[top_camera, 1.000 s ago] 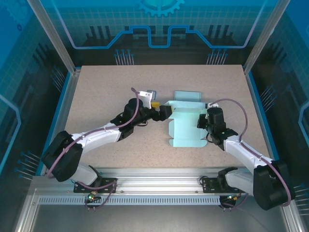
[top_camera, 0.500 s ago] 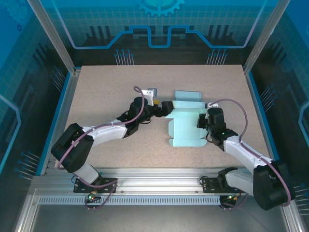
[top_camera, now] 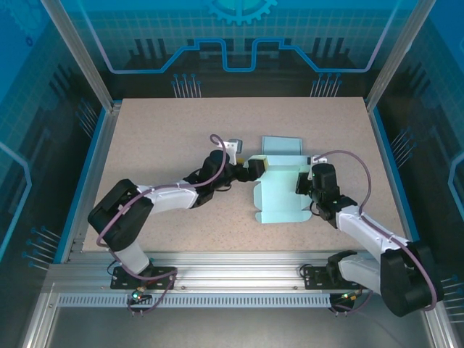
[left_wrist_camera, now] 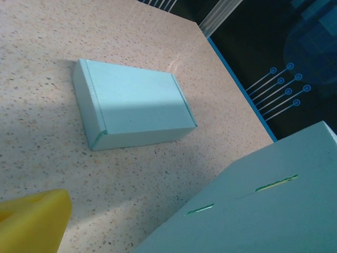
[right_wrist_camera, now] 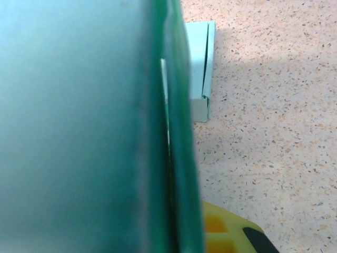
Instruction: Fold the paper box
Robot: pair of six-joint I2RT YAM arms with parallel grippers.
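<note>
1. The paper box [top_camera: 279,197] is held in the air, partly folded, near the middle of the table [top_camera: 159,130], a little toward 3 o'clock; a finished box [top_camera: 281,144] sits just beyond it at 12 o'clock
2. The right gripper [top_camera: 304,183] has its jaws pressed together at the blank's 3 o'clock edge, apparently pinching a side panel; the left gripper [top_camera: 251,167] is spread wide at the blank's 10 o'clock corner, holding nothing
3. Step in hand, as I judge it: raising the side walls, an early stage, since the box is only partly folded
4. The next move probably calls for the left jaws to catch and lift the 9 o'clock wall while the right steadies the sheet in the air
5. The left wrist view shows two slots [left_wrist_camera: 276,182] cut in a panel and its own yellow finger [left_wrist_camera: 31,219], details too small from above; the right wrist view shows a panel edge-on; the top view gives the overall layout
</note>
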